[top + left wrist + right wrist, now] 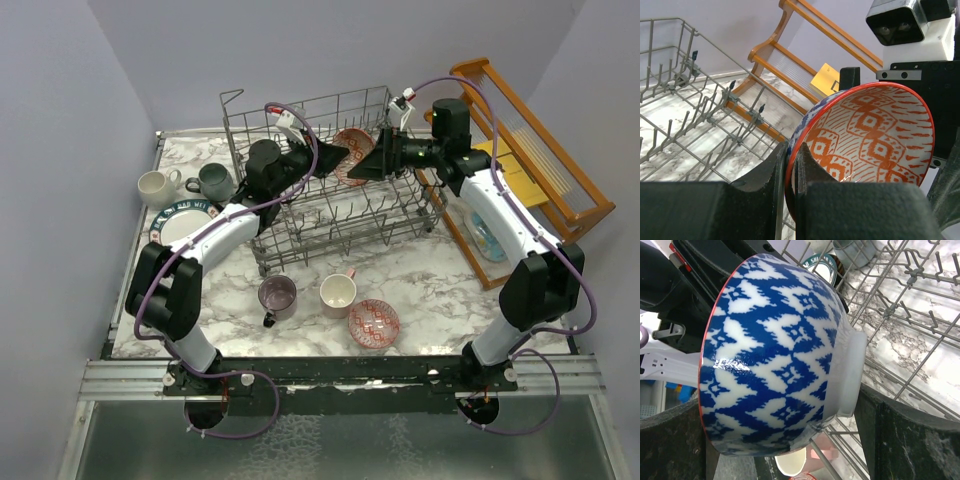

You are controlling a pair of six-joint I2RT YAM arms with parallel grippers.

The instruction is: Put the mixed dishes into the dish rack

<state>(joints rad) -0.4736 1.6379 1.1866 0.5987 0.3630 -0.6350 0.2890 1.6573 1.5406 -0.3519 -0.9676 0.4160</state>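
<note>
My left gripper (322, 158) is shut on the rim of a bowl (353, 150), red-and-white inside and blue-and-white outside. It holds the bowl on edge over the back of the grey wire dish rack (340, 205). The left wrist view shows the fingers (790, 150) clamping the rim of the bowl (870, 135). My right gripper (366, 164) is open, and its fingers straddle the same bowl (775, 350) with a gap at the foot. A second patterned bowl (373, 322), a cream mug with a pink handle (338, 292) and a purple mug (277, 295) sit in front of the rack.
A white mug (155, 185), a grey-green mug (213, 181) and a white plate with a dark rim (183, 222) sit left of the rack. An orange-brown wooden slatted rack (530, 170) stands at the right. Upright tines fill the dish rack's floor (910, 315).
</note>
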